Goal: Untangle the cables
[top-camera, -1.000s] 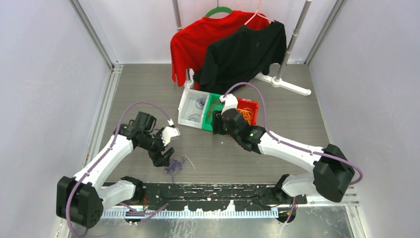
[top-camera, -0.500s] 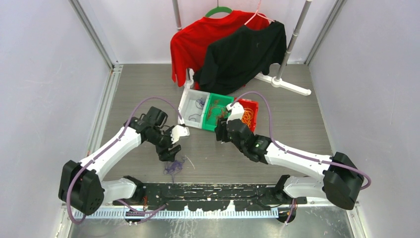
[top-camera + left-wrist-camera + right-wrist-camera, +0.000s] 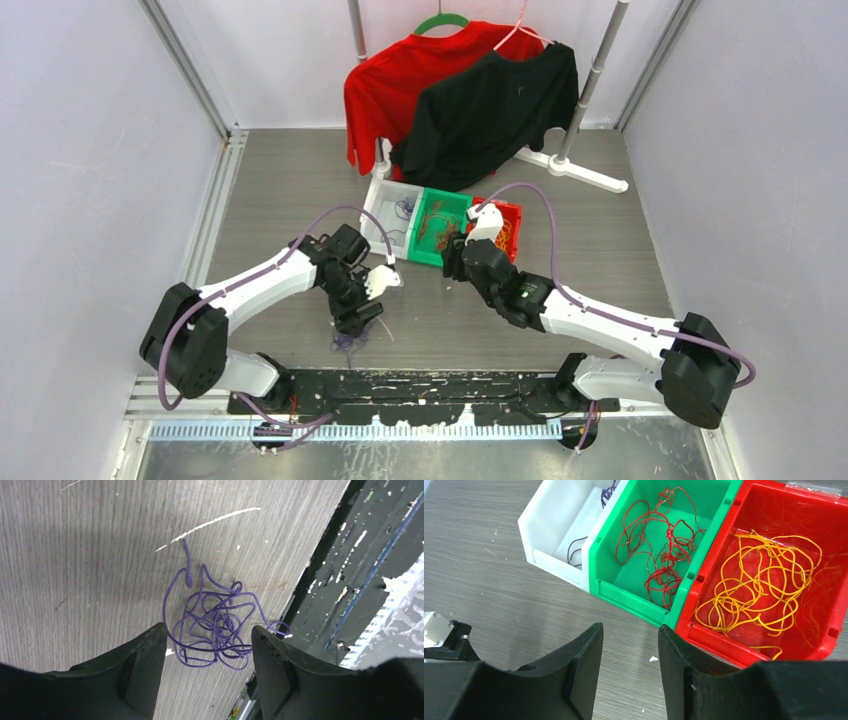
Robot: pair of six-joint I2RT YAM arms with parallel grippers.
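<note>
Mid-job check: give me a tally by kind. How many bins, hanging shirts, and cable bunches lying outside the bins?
Bins: 3 (white plastic bin, green plastic bin, red plastic bin)
Hanging shirts: 2 (red T-shirt, black T-shirt)
Cable bunches outside bins: 1 (purple thin-wire tangle)
Total: 6

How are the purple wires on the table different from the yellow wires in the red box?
The purple wires are purple; the yellow wires are yellow-orange. The purple wires lie on the bare table; the yellow wires sit inside the red box. Both are thin, tangled bunches.
</note>
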